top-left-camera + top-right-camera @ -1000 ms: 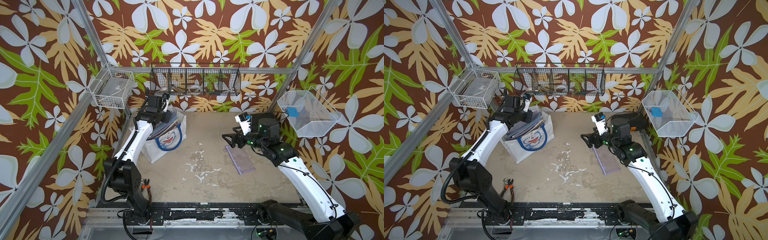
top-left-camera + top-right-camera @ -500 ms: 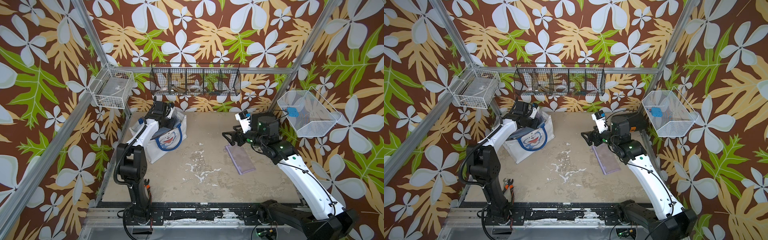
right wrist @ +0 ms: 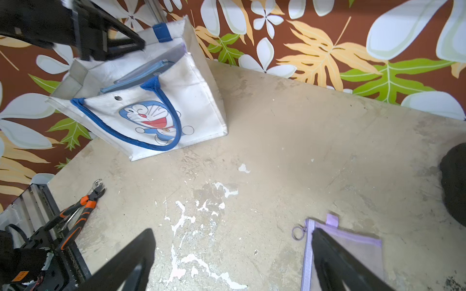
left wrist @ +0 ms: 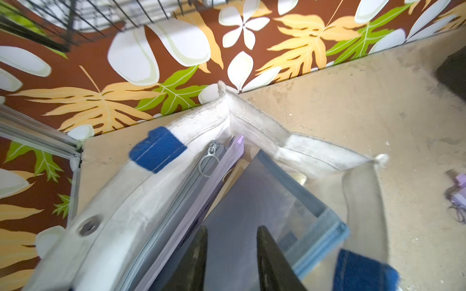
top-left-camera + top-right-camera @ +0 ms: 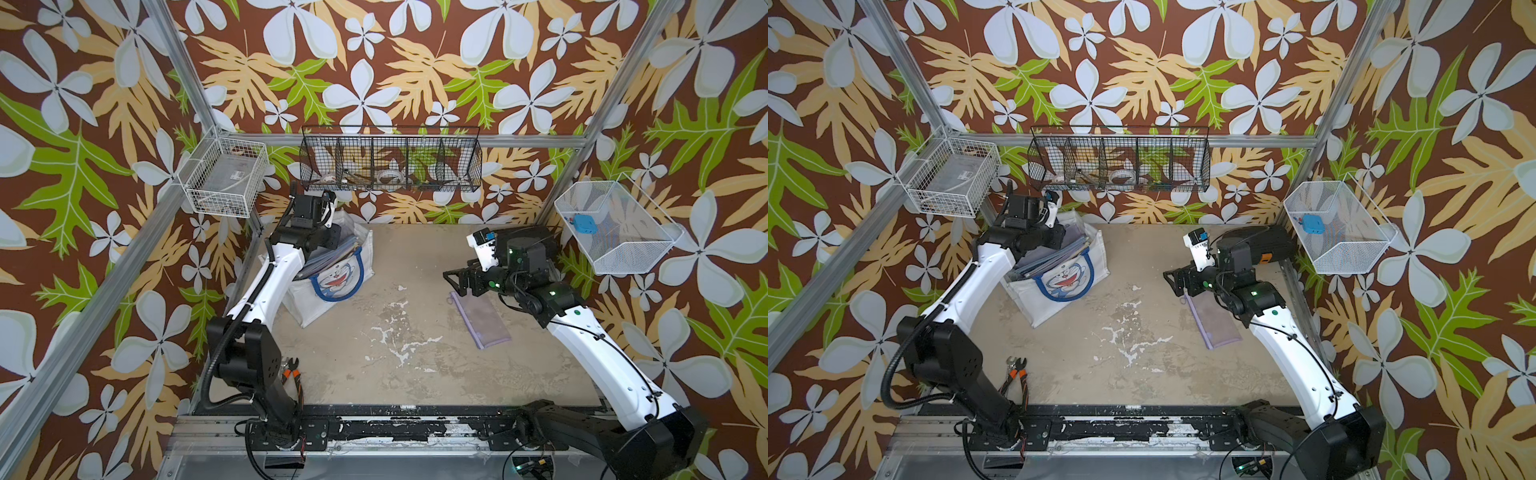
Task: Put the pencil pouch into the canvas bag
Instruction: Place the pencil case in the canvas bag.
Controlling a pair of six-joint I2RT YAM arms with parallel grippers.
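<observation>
The white canvas bag (image 5: 332, 286) (image 5: 1059, 291) (image 3: 161, 108) with blue handles and a cartoon cat stands open at the back left. Inside it are flat pouches, one grey with a blue zip edge (image 4: 264, 196) and one purple-edged (image 4: 234, 153). My left gripper (image 4: 230, 228) (image 5: 332, 241) hangs over the bag's mouth, open, with nothing between its fingers. A purple mesh pencil pouch (image 5: 482, 320) (image 5: 1212, 322) (image 3: 353, 252) lies flat on the table at the right. My right gripper (image 3: 233, 230) (image 5: 455, 282) hovers wide open above its zip end, one finger over the pouch's corner.
Orange-handled pliers (image 5: 293, 372) (image 3: 80, 209) lie by the left arm's base. A black hard case (image 5: 1266, 245) sits behind the right arm. On the walls hang a black wire basket (image 5: 390, 160), a white wire basket (image 5: 226, 176) and a white mesh basket (image 5: 615, 228).
The left arm has shifted at the bag's mouth and its jaws have parted. The right gripper has opened a little wider above the purple pouch's end.
</observation>
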